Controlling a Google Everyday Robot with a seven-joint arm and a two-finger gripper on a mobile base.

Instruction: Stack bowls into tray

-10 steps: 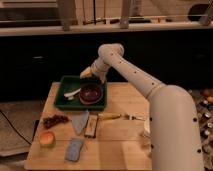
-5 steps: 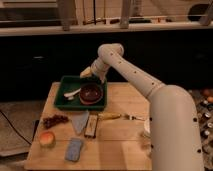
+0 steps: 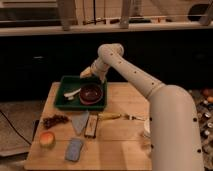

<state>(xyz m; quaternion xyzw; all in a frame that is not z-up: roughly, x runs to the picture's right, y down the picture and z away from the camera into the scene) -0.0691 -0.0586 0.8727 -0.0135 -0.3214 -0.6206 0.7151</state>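
The arm [image 3: 135, 75] reaches from the robot's white body [image 3: 175, 130] at lower right, up and over to the far side of the table [image 3: 125, 145], bending at a rounded elbow before dropping toward the tray [image 3: 62, 97]. The gripper [image 3: 88, 73] sits at the tray's far edge, just above its rim and just behind the bowls [image 3: 91, 93]; its fingers are spread, and it has hold of nothing. The tray, dark green with raised sides, rests on the far left part of the wooden table. Inside it, toward its right half, lie the bowls: a dark maroon one seated in a reddish rim, so the two appear nested, though the separation between them is not distinct. To their left in the tray lies a pale curved item [image 3: 72, 93], kind unclear. Outside the tray, on the table's near side: a dark cluster resembling grapes [image 3: 54, 120] at left, a round orange-red fruit [image 3: 47, 139] near the front left corner, a grey-blue sponge [image 3: 74, 149] beside it, a grey triangular piece [image 3: 80, 122] and a light tan rectangular block [image 3: 91, 126] just below the tray, and a yellow-handled utensil [image 3: 116, 116] lying crosswise toward the robot's body. A counter edge [image 3: 100, 27] runs behind.
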